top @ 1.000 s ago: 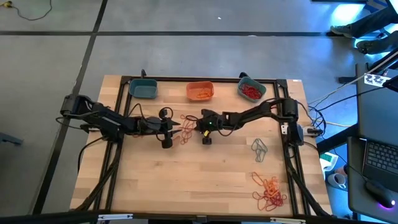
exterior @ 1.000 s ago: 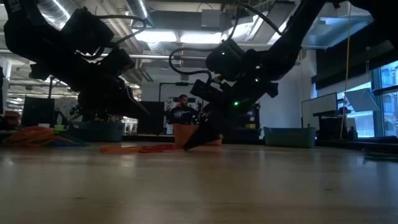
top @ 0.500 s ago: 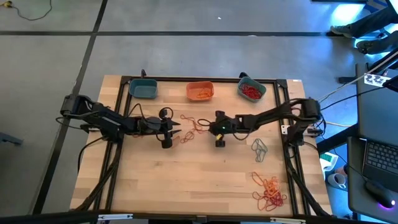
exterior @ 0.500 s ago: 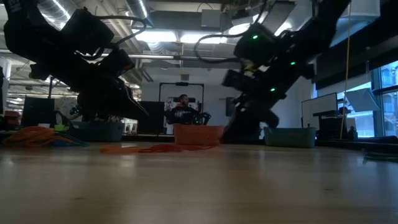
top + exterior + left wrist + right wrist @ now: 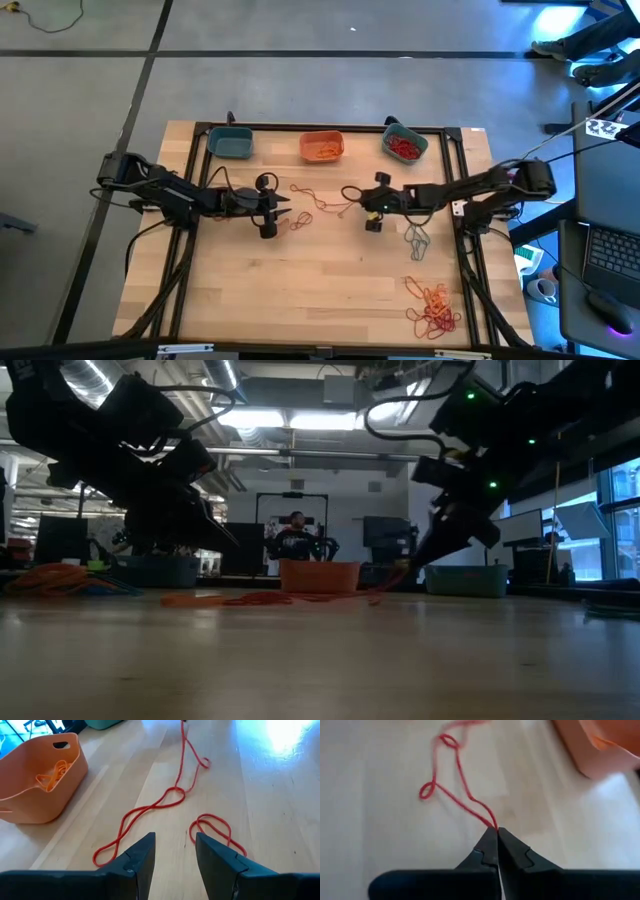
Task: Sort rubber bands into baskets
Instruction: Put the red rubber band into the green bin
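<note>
- R gripper (image 5: pixel 349 195) at table centre-right, fingers pinched tight on end of a red rubber band (image 5: pixel 455 780); wrist view shows the band running out from the closed tips across the wood, with small loops along it.
- Same red band in high view trails from the R tips toward table middle, stretched out (image 5: pixel 318 196).
- L gripper (image 5: pixel 291 206) sits left of centre, low over the table, fingers spread, holding nothing. Wrist view: gap btwn fingers (image 5: pixel 140 857) is bare wood.
- Second red band (image 5: pixel 215 831) lies on the wood just ahead of the L fingers, not touching them as far as I can tell.
- Orange basket (image 5: pixel 322 147) at back edge, middle; orange bands inside (image 5: pixel 52 772).
- Teal basket (image 5: pixel 230 143) back-left; contents not visible.
- Other teal basket (image 5: pixel 404 144) back-right, red bands in it.
- Grey-teal bands (image 5: pixel 416 240) in a small clump on the right side, near the R arm.
- Orange/red pile (image 5: pixel 434 308) near front-right corner, well apart from both grippers.
- Low view: person (image 5: pixel 293 538) in the room behind the table, far off.
</note>
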